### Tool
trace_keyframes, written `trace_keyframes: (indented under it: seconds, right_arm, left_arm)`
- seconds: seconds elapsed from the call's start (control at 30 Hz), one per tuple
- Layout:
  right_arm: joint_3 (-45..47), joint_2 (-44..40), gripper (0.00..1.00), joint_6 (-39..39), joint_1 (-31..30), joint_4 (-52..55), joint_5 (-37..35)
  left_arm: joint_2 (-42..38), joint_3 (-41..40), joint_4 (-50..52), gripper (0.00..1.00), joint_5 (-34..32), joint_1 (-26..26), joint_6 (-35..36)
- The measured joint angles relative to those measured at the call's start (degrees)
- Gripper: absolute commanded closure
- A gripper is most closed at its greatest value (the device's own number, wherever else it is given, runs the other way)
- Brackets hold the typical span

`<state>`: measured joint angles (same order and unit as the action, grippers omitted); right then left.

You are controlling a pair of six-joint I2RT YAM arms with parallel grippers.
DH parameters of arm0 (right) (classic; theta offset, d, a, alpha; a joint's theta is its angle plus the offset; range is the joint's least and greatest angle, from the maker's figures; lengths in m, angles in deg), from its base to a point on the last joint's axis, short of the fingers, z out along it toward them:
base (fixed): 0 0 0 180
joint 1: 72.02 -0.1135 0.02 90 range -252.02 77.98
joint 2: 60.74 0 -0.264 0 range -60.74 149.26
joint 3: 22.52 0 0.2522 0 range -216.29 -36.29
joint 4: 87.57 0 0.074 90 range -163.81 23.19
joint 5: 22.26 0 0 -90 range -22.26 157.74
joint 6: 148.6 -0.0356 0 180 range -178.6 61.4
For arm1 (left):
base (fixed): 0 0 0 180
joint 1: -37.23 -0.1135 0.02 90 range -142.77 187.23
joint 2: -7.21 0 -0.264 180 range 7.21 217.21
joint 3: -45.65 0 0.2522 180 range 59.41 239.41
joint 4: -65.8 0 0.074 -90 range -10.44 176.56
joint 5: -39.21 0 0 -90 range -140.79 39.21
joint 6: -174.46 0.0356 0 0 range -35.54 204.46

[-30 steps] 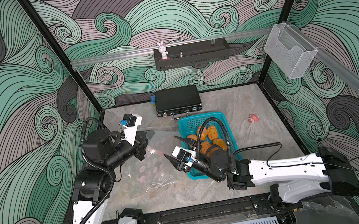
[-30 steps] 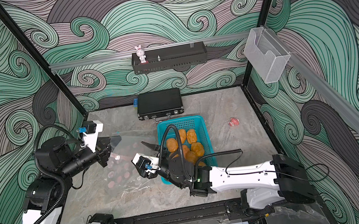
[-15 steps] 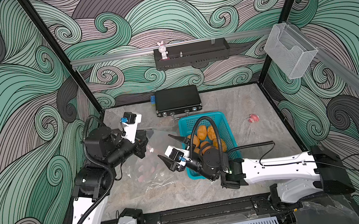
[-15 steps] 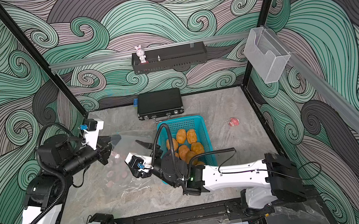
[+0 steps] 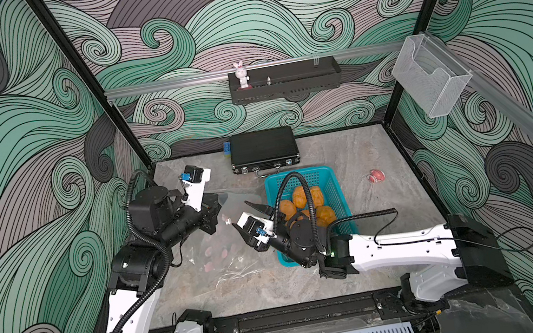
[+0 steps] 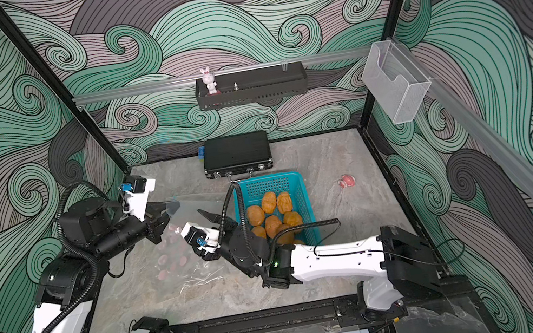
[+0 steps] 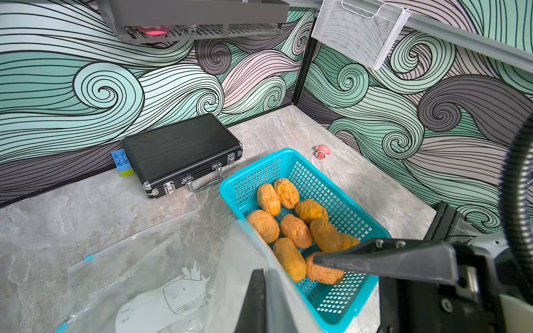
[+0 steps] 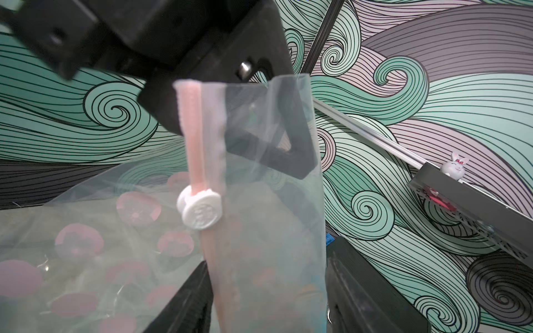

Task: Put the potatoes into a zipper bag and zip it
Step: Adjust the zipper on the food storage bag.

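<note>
The clear plastic zipper bag [image 8: 274, 225] is clamped by the left hand [image 5: 218, 207]; its pink zip strip [image 8: 192, 144] is straddled by the parted jaws of the right hand [image 5: 242, 215].

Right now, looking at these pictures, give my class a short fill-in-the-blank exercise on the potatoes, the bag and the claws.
The potatoes all lie in the ___. The left claw is ___ on the zipper bag's corner. On the right claw the jaws stand ___. The bag's white slider rides a ___ strip.
Missing: basket; shut; open; pink.
</note>
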<state>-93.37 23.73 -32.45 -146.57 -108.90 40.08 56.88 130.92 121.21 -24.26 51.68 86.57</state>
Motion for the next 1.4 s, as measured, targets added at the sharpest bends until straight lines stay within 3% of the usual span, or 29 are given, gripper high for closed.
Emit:
trace_keyframes:
  seconds: [0.47,0.63,0.67,0.83,0.87,0.93,1.03,1.1,1.27,1.4]
  right_arm:
    - [0.0,0.5,0.49,-3.0,4.5,0.1,-2.1]
    - [1.1,1.2,0.5,-3.7,6.9,-0.4,1.0]
    - [1.1,1.5,0.53,-3.7,7.4,-0.7,1.7]
    - [1.7,1.8,0.85,-4.0,8.3,-1.8,6.3]
    - [1.9,1.7,0.89,-4.2,8.3,-1.7,7.3]
    - [2.3,1.0,0.99,-4.5,8.4,-0.7,9.6]
    - [2.9,-1.5,1.0,-6.0,8.4,2.5,12.1]
    - [3.1,-3.4,1.0,-8.2,9.0,5.0,12.6]
    - [0.8,-6.6,1.0,-22.0,17.3,17.7,16.7]
    - [-1.8,-6.4,1.0,-31.8,26.0,29.4,19.1]
  left_arm:
    - [0.0,0.2,0.5,1.0,1.5,0.0,-0.2]
    - [0.0,0.3,0.3,1.0,4.7,0.1,-0.6]
    - [0.0,0.3,0.3,1.0,5.3,0.1,-0.7]
    - [0.0,0.3,0.3,1.0,7.5,0.1,-1.1]
    - [-0.1,0.3,0.3,0.97,7.6,0.1,-1.1]
    - [-0.2,0.2,0.3,0.79,7.5,0.1,-1.0]
    - [-0.7,-0.1,0.4,0.52,6.8,0.1,-0.8]
    - [-1.1,-0.1,0.5,0.02,4.9,0.1,-0.6]
    - [-1.8,0.5,4.0,0.01,-5.7,0.1,-1.5]
    - [-1.4,2.8,6.6,0.01,-9.6,0.0,-4.0]
